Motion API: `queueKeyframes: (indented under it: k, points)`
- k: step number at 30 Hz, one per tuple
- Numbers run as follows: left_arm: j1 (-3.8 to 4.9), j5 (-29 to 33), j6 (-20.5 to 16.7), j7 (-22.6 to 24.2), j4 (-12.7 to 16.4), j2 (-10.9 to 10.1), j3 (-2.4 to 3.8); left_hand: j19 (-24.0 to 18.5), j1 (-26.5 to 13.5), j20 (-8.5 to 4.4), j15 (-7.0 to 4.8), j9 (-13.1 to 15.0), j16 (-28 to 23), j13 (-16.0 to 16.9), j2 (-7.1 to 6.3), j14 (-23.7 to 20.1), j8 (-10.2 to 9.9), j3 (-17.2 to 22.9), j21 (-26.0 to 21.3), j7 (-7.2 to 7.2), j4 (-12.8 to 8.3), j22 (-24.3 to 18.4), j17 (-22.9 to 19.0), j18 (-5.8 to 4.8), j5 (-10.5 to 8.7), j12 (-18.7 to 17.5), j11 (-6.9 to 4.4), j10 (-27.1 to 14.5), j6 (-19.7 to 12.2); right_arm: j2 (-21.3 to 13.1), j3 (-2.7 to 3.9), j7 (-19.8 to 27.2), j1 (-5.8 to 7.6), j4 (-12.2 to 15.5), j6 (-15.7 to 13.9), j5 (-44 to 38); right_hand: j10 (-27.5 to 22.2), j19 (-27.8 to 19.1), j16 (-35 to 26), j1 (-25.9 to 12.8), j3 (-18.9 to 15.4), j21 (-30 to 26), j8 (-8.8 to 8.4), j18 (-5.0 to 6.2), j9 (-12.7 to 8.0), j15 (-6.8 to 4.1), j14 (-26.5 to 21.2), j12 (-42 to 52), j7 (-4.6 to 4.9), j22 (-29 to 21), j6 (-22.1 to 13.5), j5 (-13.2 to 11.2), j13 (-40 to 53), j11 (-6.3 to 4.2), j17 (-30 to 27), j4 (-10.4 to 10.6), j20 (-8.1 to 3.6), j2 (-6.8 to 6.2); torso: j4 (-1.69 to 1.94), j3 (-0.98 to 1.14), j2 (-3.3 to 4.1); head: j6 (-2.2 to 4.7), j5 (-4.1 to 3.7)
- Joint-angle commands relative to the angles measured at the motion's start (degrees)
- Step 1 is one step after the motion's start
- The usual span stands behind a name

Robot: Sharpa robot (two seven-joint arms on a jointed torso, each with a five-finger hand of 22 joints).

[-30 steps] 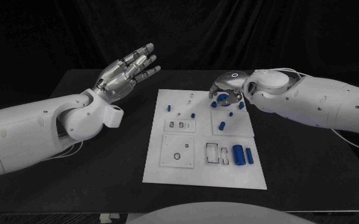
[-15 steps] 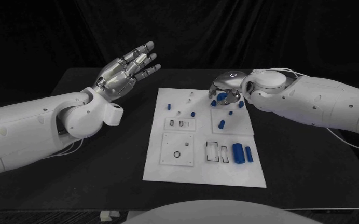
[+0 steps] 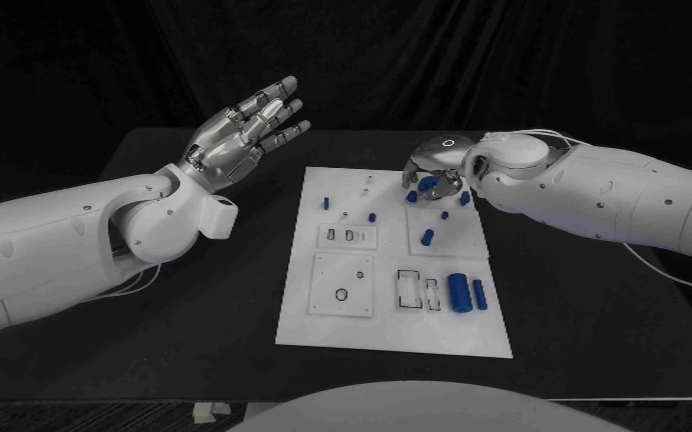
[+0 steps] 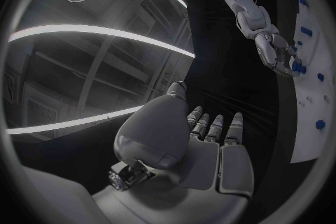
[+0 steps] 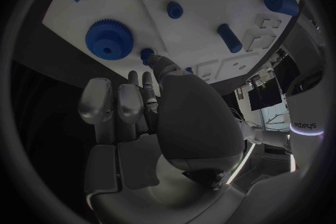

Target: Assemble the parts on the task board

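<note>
At the task board (image 3: 392, 332) far edge, our right hand (image 3: 436, 167) fingers (image 5: 155, 61) touch a small blue peg (image 5: 146, 55) (gear (image 5: 108, 39) just beside); left hand (image 3: 245, 137) spread, raised.

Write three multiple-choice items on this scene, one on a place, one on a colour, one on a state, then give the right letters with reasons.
1. Where is the right hand?
A. Over the far edge of the task board
B. Over the board's near edge
C. Off the table, to the left

2. What colour is the gear lying on the board?
A. Red
B. Blue
C. Yellow

3. How is the left hand posed?
A. Closed round a blue part
B. Pressed flat on the board
C. Raised, fingers spread, holding nothing

Answers:
1 A: the head view shows the right hand at the far end of the white plate.
2 B: the right wrist view shows a blue toothed wheel on the white plate.
3 C: the head view shows it lifted beside the board, left of it, with nothing in it.
</note>
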Motion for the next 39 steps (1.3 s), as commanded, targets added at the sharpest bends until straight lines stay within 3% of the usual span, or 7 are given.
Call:
queueKeyframes:
  k: [1,19,39]
  points:
    - [0.07,0.1,0.8,0.5,0.0,0.1,0.06,0.1,0.7,0.41,0.32,0.1,-0.2,0.0,0.04,-0.1,0.2,0.3,0.1,0.36,-0.1,0.1,-0.1,1.02,0.24,0.0,0.24,0.0,-0.1,0.2,0.03,0.3,-0.37,-0.5,0.0,-0.5,0.5,0.1,0.0,0.0,0.5,-0.2,0.42,-1.01,0.2,-0.07,-0.2,0.1,-0.09,0.1,0.4,0.5,0.0,-0.06,0.1,0.0,-0.23,0.47,-0.01,-0.02,-0.10,-0.11,0.02]
    - [0.03,0.1,1.2,0.1,-0.2,0.2,0.06,0.1,0.8,0.42,0.32,0.1,-0.2,0.0,0.06,-0.1,0.2,0.3,0.2,0.35,-0.1,0.1,-0.1,1.02,0.30,0.0,0.24,0.0,-0.2,1.0,0.03,0.8,-1.02,-1.8,0.1,-0.5,1.3,0.2,0.0,-0.1,1.3,-0.2,0.69,-1.04,0.6,-0.08,-0.2,-0.1,0.02,0.3,0.8,0.9,-0.2,-0.10,0.1,-0.2,-0.24,0.44,0.02,-0.04,-0.25,-0.77,-0.07]
    - [0.01,0.1,1.5,-0.5,-0.3,0.3,0.06,0.1,0.9,0.46,0.35,0.1,-0.2,0.0,0.12,-0.1,0.1,0.4,0.2,0.34,-0.2,0.1,-0.1,1.01,0.46,0.0,0.24,-0.1,-0.3,2.4,0.04,1.8,-1.88,-3.6,-0.1,-0.5,5.9,0.4,0.0,-0.8,4.5,0.0,1.95,-1.11,2.4,-0.65,-0.2,-1.6,0.68,1.2,3.0,1.8,-1.2,-0.95,0.1,-1.1,-0.70,0.29,-0.03,-0.09,-0.49,-1.36,0.02]
